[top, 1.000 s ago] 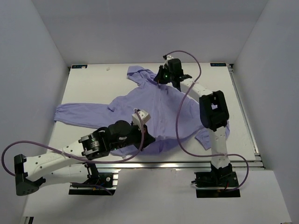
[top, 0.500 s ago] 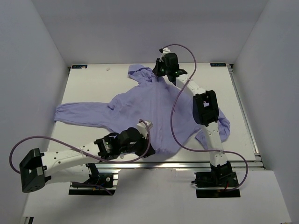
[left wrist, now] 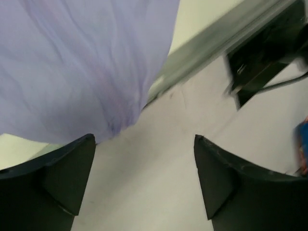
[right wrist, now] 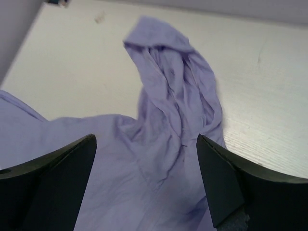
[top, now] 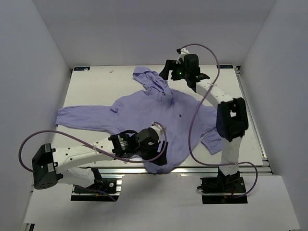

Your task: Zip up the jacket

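two black grippers stood at opposite ends of the thin lavender hooded jacket. it lay spread on the white table, hood toward twelve o'clock and hem spilling over the six o'clock edge. the left gripper hung beside that hem, fingers spread with nothing between them. the right gripper, equally spread and empty, hovered above the hood. probably one end was meant to be anchored while the other drew the zipper; i could not make out the slider.

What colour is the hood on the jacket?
Light purple, plain with no pattern. The hood shows best in the right wrist view.
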Action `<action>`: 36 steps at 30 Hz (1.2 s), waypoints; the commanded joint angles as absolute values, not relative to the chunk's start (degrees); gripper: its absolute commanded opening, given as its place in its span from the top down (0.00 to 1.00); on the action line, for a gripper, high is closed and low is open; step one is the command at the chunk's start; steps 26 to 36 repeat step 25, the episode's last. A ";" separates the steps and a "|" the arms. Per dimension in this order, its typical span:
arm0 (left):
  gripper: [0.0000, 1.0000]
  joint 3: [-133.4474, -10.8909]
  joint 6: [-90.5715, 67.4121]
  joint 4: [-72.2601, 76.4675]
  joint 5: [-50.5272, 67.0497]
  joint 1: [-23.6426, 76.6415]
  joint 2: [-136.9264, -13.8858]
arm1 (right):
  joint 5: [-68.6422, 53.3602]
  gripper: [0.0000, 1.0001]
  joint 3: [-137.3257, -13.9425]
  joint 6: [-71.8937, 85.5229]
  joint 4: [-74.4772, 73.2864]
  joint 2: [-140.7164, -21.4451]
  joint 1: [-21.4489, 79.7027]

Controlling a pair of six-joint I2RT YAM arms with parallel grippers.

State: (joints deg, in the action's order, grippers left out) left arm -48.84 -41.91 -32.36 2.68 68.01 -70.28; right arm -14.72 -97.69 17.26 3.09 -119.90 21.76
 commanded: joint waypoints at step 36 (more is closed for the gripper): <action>0.02 -67.51 -34.45 -40.17 -12.66 5.89 -63.47 | 14.59 0.10 -50.81 27.07 -19.43 -49.24 18.63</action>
